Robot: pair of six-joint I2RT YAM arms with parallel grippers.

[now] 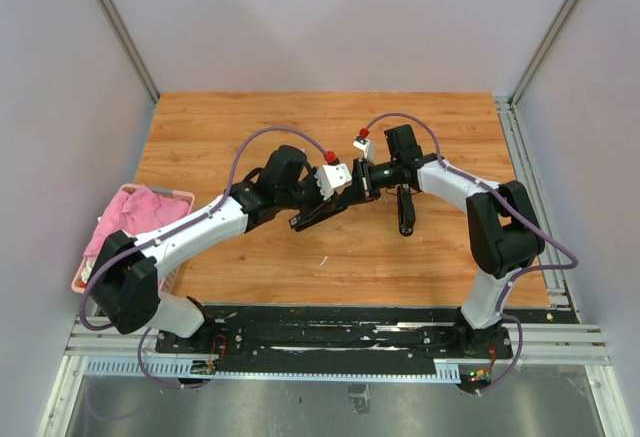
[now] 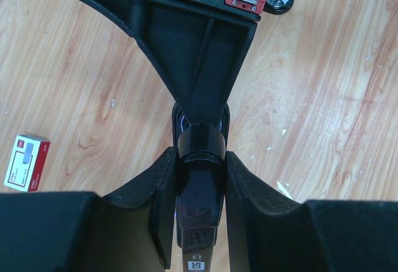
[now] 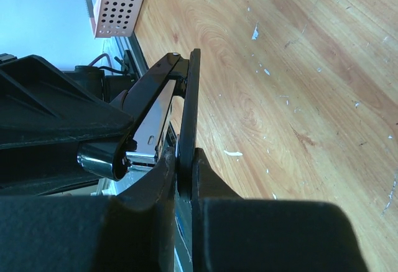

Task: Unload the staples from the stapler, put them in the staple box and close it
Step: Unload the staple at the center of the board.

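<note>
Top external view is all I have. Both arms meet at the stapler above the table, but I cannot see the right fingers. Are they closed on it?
Observer: Yes. In the right wrist view the right gripper is shut on a thin black plate of the stapler.
Operator: And the left one?
Observer: The left gripper is shut on the stapler's black body.
Operator: Anything else on the table?
Observer: A small red-and-white box lies flat on the table, apart from the stapler.

Bright even light, soft shadows — slight glare
</note>
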